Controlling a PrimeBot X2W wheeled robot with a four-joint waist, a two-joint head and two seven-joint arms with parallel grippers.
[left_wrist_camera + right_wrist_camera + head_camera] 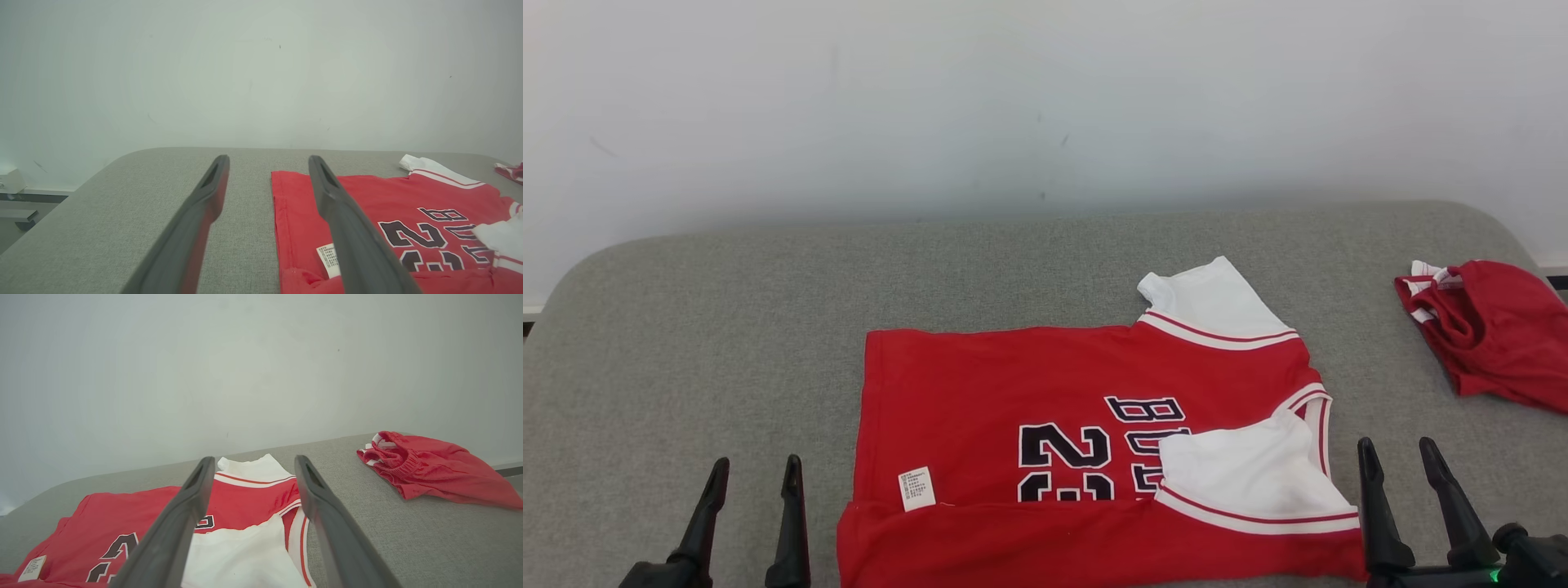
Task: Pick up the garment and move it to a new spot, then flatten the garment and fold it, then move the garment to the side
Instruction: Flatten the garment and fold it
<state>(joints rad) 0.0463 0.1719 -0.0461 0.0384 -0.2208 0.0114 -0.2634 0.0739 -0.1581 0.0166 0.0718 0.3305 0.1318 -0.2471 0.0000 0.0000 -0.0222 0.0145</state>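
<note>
Jersey (1013,392), red with white sleeves and dark lettering, lies flat on a grey padded table (727,327). It lies sideways with its neck towards the right. Its near edge is folded over itself, and a white label (915,488) shows there. Left claw (756,461) is just beside the jersey's left edge, fingers spread apart and holding nothing. Right claw (1396,443) is just beside the near sleeve, also spread and empty. Crumpled red shorts (1494,335) lie at the table's far right, well apart from the jersey.
</note>
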